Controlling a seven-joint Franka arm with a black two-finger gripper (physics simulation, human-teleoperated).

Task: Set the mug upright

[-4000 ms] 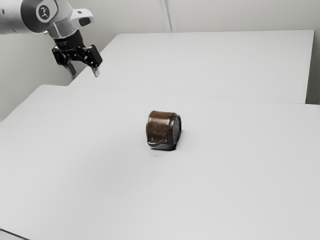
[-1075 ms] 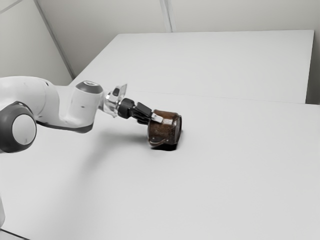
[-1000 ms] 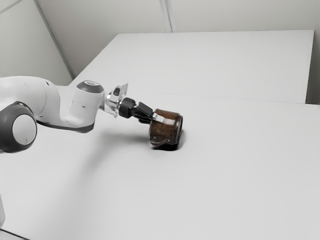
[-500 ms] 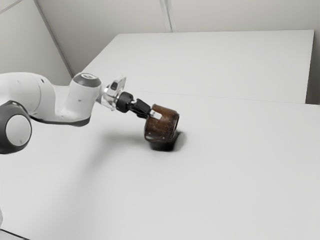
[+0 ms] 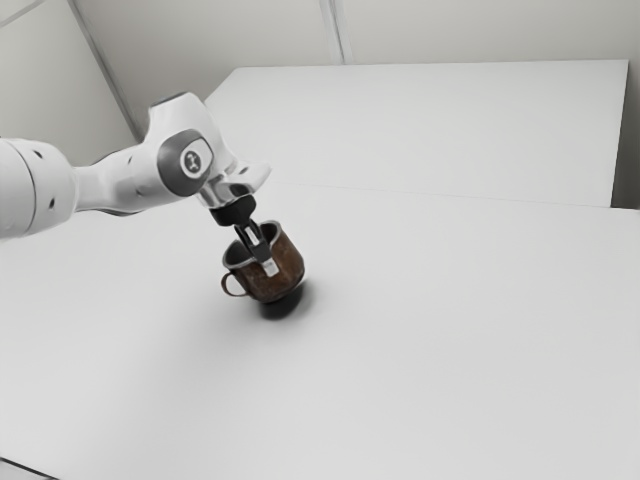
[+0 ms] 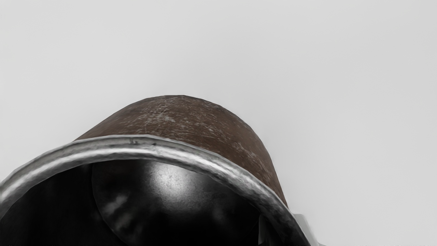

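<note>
- Within the grip of the gripper (image 5: 261, 258) is the wall of the mug (image 5: 286, 272), one finger outside, the other reaching inside.
- Mug tilted, mouth toward the hand; shadow (image 5: 284, 306) on the table (image 5: 450, 330) beneath. Contact at the base cannot be confirmed.
- Handle (image 5: 232, 286) projects beside the hand.
- Inner fingertip hidden by the wall in the exterior view; rim (image 6: 205, 160) partly cut off in the wrist view.

A second white surface (image 5: 430, 130) adjoins the white table (image 5: 450, 350). Beyond the table, pale walls (image 5: 480, 30) rise.
</note>
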